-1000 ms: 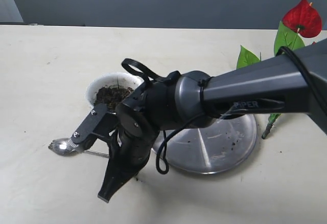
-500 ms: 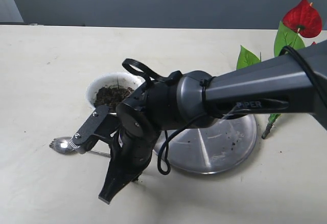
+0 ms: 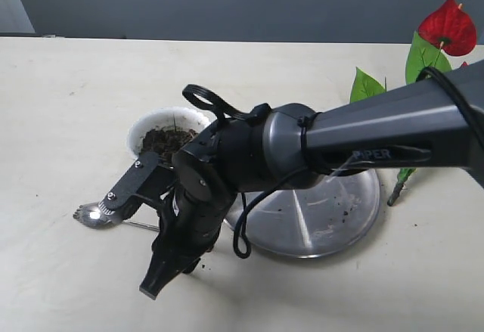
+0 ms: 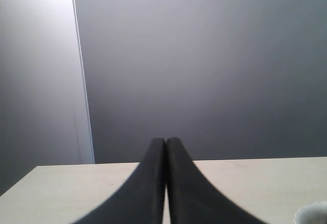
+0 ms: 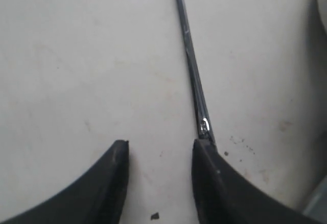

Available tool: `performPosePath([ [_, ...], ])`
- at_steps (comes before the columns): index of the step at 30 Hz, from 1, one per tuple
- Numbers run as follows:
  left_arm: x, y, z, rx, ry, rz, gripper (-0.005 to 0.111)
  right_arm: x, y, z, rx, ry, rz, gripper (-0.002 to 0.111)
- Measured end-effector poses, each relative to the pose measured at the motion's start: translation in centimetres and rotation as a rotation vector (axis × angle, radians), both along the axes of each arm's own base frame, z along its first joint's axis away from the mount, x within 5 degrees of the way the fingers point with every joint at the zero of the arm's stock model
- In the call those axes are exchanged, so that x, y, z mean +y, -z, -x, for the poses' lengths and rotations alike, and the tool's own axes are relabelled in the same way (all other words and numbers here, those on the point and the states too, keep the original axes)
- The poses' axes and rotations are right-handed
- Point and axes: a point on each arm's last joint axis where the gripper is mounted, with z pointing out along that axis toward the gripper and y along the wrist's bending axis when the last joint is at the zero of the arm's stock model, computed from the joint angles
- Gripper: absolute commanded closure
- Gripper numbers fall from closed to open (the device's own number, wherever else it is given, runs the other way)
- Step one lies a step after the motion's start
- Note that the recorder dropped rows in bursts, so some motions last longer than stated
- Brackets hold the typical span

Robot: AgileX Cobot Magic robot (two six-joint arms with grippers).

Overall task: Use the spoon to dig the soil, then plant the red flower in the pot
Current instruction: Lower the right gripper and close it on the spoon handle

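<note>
The spoon (image 3: 92, 214) lies flat on the table left of the pot, its thin handle (image 5: 189, 66) running under my right arm. My right gripper (image 3: 130, 249) hangs open low over it. In the right wrist view the handle's end meets one fingertip (image 5: 203, 151), and only bare table lies between the fingers of the right gripper (image 5: 159, 148). The white pot (image 3: 139, 129) holds dark soil (image 3: 162, 141). The red flower (image 3: 448, 26) lies at the far right with its green leaves. My left gripper (image 4: 165, 143) is shut on nothing, over the table, out of the exterior view.
A round steel plate (image 3: 333, 218) with specks of soil lies right of the pot, partly under my right arm. Crumbs of soil dot the table near the right gripper. The pot's rim (image 4: 312, 215) shows at the corner of the left wrist view.
My right gripper has edged slightly left and turned a little over the spoon's handle, now open. The spoon, pot and flower have not moved.
</note>
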Motion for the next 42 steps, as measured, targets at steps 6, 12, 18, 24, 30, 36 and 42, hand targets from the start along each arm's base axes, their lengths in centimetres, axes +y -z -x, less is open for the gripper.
performPosePath([
  [6, 0.0, 0.0, 0.0, 0.0, 0.0, 0.0, 0.106, 0.0, -0.4, 0.0, -0.008, 0.001, -0.016, 0.068],
  [12, 0.0, 0.0, 0.0, 0.0, 0.0, 0.0, 0.106, 0.2, -1.9, -0.1, -0.036, 0.002, -0.07, 0.068],
  [18, 0.0, 0.0, 0.0, 0.0, 0.0, 0.0, 0.106, 0.2, -2.1, -0.4, -0.081, -0.031, -0.072, 0.068],
  [24, 0.0, 0.0, 0.0, 0.0, 0.0, 0.0, 0.106, 0.2, -1.1, -0.6, -0.098, -0.055, -0.042, 0.068],
  [30, 0.0, 0.0, 0.0, 0.0, 0.0, 0.0, 0.106, 0.3, 0.5, -0.7, -0.089, -0.059, -0.009, 0.069],
  [36, 0.0, 0.0, 0.0, 0.0, 0.0, 0.0, 0.106, 0.4, 0.8, -0.6, -0.085, -0.057, -0.008, 0.105],
  [42, 0.0, 0.0, 0.0, 0.0, 0.0, 0.0, 0.106, 0.4, 0.8, -0.6, -0.084, -0.057, -0.007, 0.108],
])
